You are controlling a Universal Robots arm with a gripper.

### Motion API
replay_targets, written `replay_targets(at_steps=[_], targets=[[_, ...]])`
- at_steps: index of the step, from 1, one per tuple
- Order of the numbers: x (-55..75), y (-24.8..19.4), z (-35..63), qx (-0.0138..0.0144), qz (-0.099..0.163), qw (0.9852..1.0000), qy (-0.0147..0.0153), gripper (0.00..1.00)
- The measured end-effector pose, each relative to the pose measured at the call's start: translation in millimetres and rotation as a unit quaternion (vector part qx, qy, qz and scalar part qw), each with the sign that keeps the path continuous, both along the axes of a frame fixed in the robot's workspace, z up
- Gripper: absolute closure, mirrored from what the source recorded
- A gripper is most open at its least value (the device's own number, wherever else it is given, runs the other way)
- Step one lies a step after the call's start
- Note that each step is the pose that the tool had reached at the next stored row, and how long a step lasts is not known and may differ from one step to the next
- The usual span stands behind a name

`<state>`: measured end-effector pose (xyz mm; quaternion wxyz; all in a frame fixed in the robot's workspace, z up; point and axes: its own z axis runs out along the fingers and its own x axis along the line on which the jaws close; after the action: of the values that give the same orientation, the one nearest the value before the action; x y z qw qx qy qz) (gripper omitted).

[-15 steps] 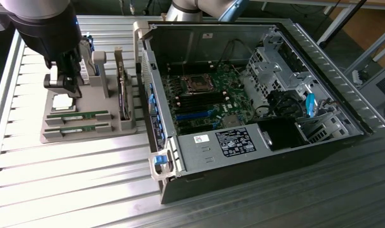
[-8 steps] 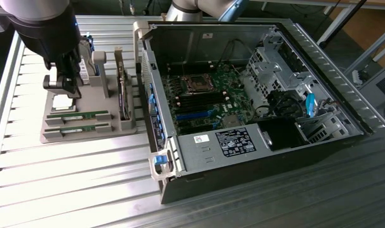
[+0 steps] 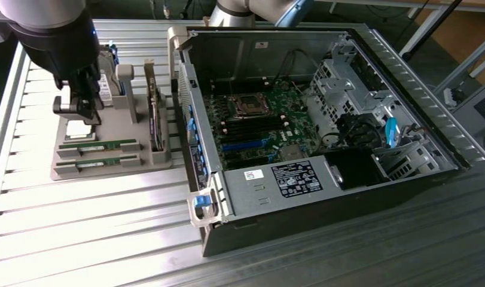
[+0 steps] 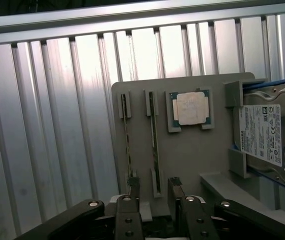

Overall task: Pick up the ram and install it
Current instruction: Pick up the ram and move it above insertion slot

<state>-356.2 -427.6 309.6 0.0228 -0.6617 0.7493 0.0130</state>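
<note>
Sitting on edge in its slot, the ram (image 4: 154,135) is not yet lifted and nothing is installed. It is a thin, narrow green board. A twin stick (image 4: 126,135) sits just beside it in the matte grey holder (image 4: 192,160). The gripper (image 4: 154,192) hangs wide open and empty, hovering above the holder, not yet around the ram. A square silver CPU (image 4: 190,108) lies near. The table (image 4: 42,125) is ribbed aluminium, and the computer case (image 3: 186,89) is open.

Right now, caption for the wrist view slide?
Open jaws above the grey holder, framing one ram beside its twin; CPU and hard drive alongside.
</note>
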Motion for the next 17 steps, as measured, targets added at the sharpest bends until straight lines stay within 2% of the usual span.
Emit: replay_targets(at_steps=[11, 13, 14, 17], targets=[[-4.5, 0.0, -3.5, 0.0, 0.0, 1.0, 0.0, 0.65], [-9.9, -0.1, -6.6, -0.0001, 0.0, 1.0, 0.0001, 0.65], [-13.0, -0.2, -12.4, 0.0, 0.0, 1.0, 0.0001, 0.65], [-13.3, -0.3, -13.3, 0.0001, 0.0, 1.0, 0.0, 0.65]])
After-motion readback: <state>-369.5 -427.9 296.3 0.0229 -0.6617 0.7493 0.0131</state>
